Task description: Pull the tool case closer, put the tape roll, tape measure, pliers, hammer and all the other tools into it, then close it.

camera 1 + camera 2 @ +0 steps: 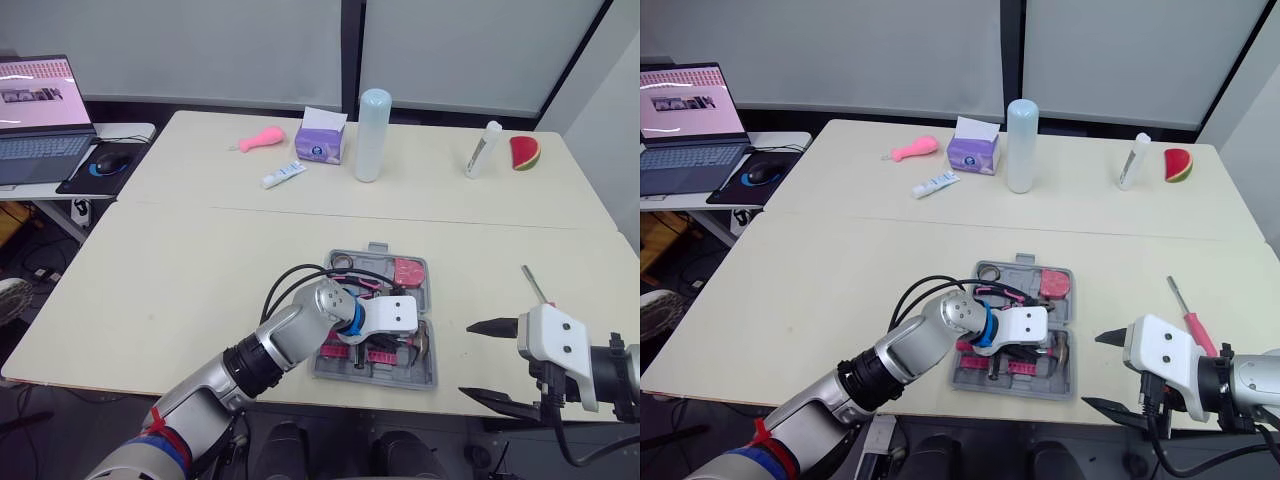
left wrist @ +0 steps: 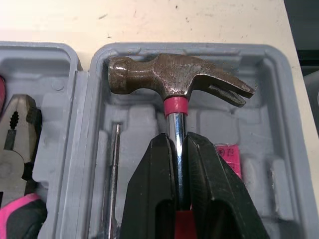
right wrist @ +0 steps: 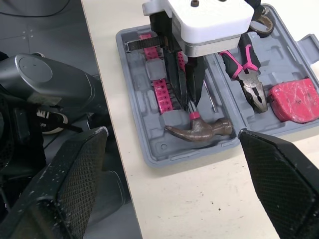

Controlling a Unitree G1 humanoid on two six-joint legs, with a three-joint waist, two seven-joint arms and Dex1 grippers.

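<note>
- The hammer [image 2: 174, 74] lies in the near half of the open tool case [image 3: 154, 149], and its head points to the robot's right side. It seems to sit in its moulded bed, or almost.
- The left gripper [image 2: 177, 142] reaches down into the case. Its black fingers [image 2: 149, 189] pinch the bare steel shaft just under the red collar, close to the head.
- I think this hammer is heavy at the head, and the polished shaft is smooth, so it can turn or slip between the fingers. A hold near the head, as here, keeps it from tipping.
- The case stands on the near surface, close to the front edge, with both halves flat. It looks like stiff, light plastic, so a push from a tool may slide it.
- The pliers [image 3: 246, 74] with pink handles are in the other half, beside a red thing [image 3: 294, 99] that I cannot name surely.
- A screwdriver [image 1: 1185, 315] with a red handle lies on the surface to the right, apart from the case, so the packing is not finished and the lid is not closed.
- The right gripper [image 1: 465, 358] hovers near that screwdriver, at the front edge. Its fingers are spread wide and hold nothing.
- On the far surface stand a purple tissue box [image 1: 321, 140] and a tall pale bottle [image 1: 372, 135], well apart from the work.
</note>
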